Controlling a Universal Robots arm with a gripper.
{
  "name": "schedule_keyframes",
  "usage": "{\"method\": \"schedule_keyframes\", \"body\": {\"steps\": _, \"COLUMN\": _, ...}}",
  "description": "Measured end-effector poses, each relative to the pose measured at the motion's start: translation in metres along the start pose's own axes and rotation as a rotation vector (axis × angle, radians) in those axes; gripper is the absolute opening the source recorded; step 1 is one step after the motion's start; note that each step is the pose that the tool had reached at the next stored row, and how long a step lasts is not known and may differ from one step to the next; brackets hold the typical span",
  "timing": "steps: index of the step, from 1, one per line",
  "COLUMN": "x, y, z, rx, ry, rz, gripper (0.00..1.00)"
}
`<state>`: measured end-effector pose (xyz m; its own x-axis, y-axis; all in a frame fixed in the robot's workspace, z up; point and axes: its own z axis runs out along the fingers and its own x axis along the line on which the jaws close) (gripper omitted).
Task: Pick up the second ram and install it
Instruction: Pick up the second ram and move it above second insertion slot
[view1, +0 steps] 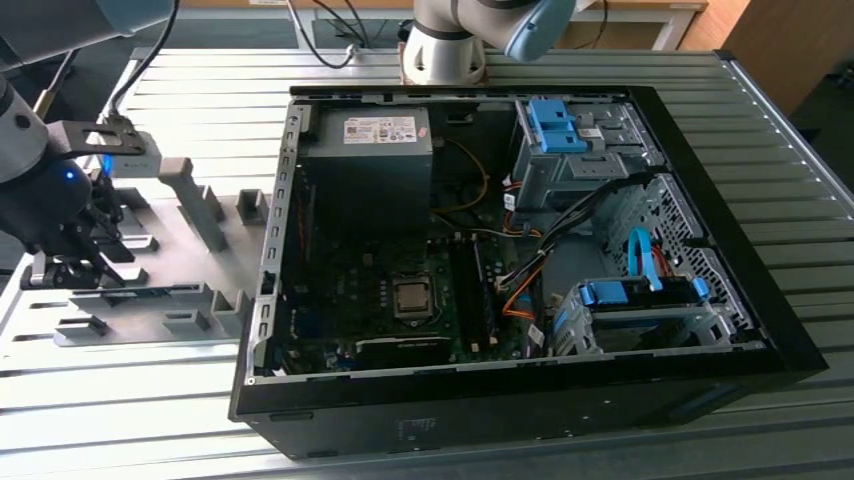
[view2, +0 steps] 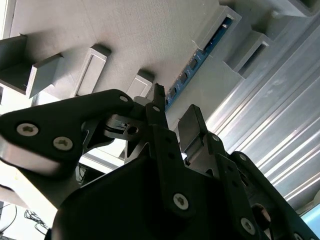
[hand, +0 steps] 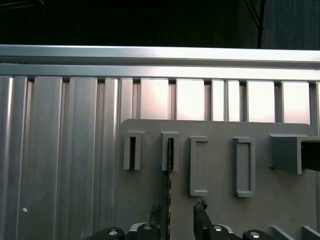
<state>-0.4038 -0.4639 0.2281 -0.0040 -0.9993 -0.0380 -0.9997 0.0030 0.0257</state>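
Ram (view2: 193, 65) sits in grey fixture (view2: 150, 35), partly hidden behind parted jaws.

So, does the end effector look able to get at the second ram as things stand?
Probably yes. The end effector hangs open just above the second ram, fingers either side of its edge; nothing lies between, and the fixture block holds only its far end.

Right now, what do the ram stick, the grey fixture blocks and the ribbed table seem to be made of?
The second ram: circuit-board laminate, blue-green with dark chips along it. The fixture blocks: matte grey with a fine grain, likely plastic, perhaps printed. The table: bright ribbed metal with sharp reflections, most likely aluminium profile.
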Motion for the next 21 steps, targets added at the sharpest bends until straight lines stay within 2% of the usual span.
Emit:
{"method": "schedule_keyframes", "body": {"steps": 8, "x": 0.0002, "y": 0.0, "z": 0.0015, "rx": 0.0002, "ry": -0.0002, "rz": 0.0, "gripper": 0.38}}
{"method": "schedule_keyframes", "body": {"steps": 19, "x": 0.0017, "y": 0.0006, "z": 0.0151, "rx": 0.0002, "ry": 0.0, "rz": 0.0, "gripper": 0.38}}
{"method": "schedule_keyframes", "body": {"steps": 21, "x": 0.0018, "y": 0.0006, "z": 0.0156, "rx": 0.0, "ry": 0.0001, "rz": 0.0, "gripper": 0.38}}
